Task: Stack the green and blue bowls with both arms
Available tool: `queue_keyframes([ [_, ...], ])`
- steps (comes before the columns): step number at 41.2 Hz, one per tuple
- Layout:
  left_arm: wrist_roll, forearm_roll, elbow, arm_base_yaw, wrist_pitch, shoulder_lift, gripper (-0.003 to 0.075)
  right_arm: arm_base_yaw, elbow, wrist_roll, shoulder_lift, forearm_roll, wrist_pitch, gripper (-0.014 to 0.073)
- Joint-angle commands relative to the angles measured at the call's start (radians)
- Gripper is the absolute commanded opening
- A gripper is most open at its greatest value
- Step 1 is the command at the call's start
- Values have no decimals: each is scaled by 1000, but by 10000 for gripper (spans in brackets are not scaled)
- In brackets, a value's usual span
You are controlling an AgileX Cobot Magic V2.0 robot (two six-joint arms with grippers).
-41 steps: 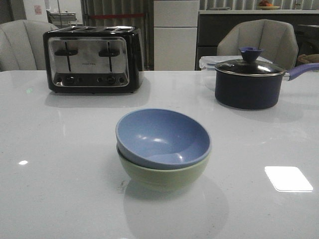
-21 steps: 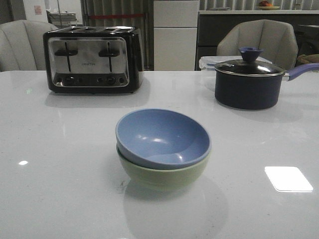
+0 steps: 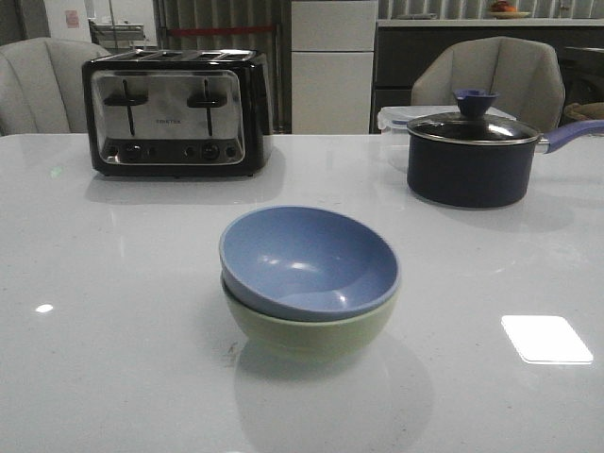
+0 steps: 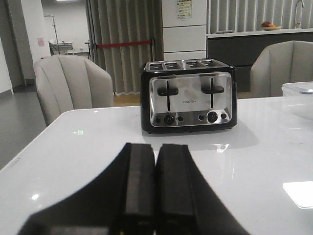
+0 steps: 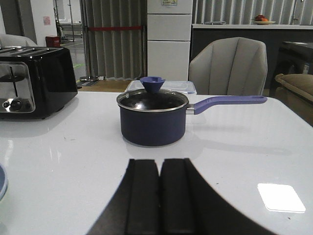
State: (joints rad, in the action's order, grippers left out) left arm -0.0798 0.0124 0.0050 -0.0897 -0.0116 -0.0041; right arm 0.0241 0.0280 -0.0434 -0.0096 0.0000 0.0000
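The dusty blue bowl (image 3: 307, 260) sits nested inside the pale green bowl (image 3: 307, 332) at the middle of the white table, in the front view. A sliver of the bowls' rim shows at the edge of the right wrist view (image 5: 2, 183). Neither arm shows in the front view. My left gripper (image 4: 156, 147) is shut and empty, low over the table and facing the toaster. My right gripper (image 5: 160, 161) is shut and empty, low over the table and facing the saucepan. Both are apart from the bowls.
A black and chrome toaster (image 3: 175, 113) stands at the back left. A dark navy lidded saucepan (image 3: 472, 156) with a purple handle stands at the back right, a clear lidded box (image 3: 396, 118) behind it. Grey chairs stand beyond the table (image 3: 113, 311).
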Motion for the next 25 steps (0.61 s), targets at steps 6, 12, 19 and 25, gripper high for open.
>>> queue_keyframes([
  [6,9,7,2,-7,88,-19,93,2,-3,20,-20,-11,-93,29],
  [12,9,7,2,-7,88,-19,93,-5,-3,20,-20,-10,-93,29],
  [19,9,7,2,-7,88,-19,93,-9,-3,20,-20,-10,-93,29],
  [25,9,7,2,-7,88,-19,93,-1,-3,20,-20,-10,-93,29],
])
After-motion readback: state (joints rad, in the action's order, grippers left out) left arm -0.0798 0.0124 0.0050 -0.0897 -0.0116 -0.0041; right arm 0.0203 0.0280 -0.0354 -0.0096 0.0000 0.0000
